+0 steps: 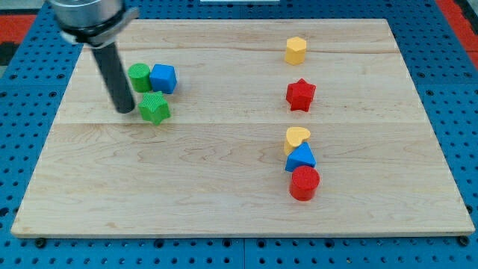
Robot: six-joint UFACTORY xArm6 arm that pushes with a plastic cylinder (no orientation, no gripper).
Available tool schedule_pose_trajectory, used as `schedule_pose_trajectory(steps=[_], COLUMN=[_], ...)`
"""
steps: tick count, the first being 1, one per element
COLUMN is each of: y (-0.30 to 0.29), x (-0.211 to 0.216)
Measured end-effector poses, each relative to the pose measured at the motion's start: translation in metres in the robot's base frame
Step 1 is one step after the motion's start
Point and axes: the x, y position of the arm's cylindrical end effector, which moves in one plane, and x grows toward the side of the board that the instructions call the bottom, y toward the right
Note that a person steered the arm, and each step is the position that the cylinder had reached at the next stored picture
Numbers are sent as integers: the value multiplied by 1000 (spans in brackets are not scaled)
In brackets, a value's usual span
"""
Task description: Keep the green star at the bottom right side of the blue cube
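Near the counter's top-left corner, my tip (125,110) sits just left of the green star (154,108), which lies below-left of the blue cube (163,78). There is no hand to open or close. Best to push the star rightward gently, without touching the cube.

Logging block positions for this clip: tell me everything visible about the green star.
The green star is a small, matte green, star-shaped block lying flat on the wooden board, in the view's upper left. It sits just below the green cylinder and below-left of the blue cube, close to both; whether it touches them is unclear. My tip stands right beside its left side, about at contact.
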Motion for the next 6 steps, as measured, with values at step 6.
schedule_pose_trajectory(steps=[6], y=[153], x=[19])
